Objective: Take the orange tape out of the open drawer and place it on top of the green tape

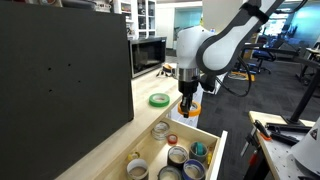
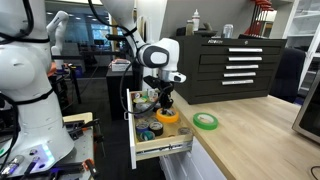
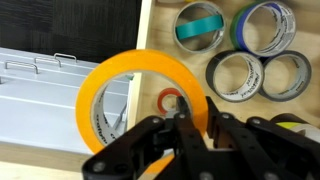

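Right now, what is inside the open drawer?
Several tape rolls lie in the open drawer, including a teal roll. The orange tape, held by the gripper, hides whatever lies beneath it.

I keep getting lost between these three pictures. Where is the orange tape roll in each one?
Exterior view: the orange tape roll is at centre, in the jaws above the open drawer.
Exterior view: orange tape roll at centre, above the drawer.
Wrist view: orange tape roll fills the middle, gripped by the jaws.
Shared landmark: the drawer of tape rolls.
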Robot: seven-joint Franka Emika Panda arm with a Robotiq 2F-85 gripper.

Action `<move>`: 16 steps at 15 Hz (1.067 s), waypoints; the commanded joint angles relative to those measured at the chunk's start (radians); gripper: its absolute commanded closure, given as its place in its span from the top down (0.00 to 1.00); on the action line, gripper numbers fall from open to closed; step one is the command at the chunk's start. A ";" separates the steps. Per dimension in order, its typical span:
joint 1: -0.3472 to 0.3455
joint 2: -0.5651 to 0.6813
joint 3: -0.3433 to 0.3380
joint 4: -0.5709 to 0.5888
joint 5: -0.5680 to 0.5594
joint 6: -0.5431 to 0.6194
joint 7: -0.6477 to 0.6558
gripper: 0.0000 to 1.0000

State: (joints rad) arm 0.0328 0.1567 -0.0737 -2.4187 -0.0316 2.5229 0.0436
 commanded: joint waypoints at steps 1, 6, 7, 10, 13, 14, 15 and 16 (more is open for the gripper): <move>-0.033 -0.009 -0.001 0.081 -0.045 -0.085 -0.011 0.06; -0.062 0.053 -0.004 0.213 -0.068 -0.082 -0.073 0.06; -0.066 0.071 -0.006 0.243 -0.074 -0.084 -0.078 0.06; -0.084 0.140 -0.012 0.341 -0.082 -0.089 -0.130 0.06; -0.108 0.217 -0.009 0.435 -0.069 -0.092 -0.195 0.06; -0.116 0.243 -0.005 0.465 -0.063 -0.093 -0.215 0.06; -0.122 0.268 -0.002 0.495 -0.060 -0.096 -0.228 0.06; -0.128 0.292 0.002 0.521 -0.056 -0.101 -0.242 0.06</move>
State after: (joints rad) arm -0.0649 0.3757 -0.0904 -2.0058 -0.0943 2.4799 -0.1448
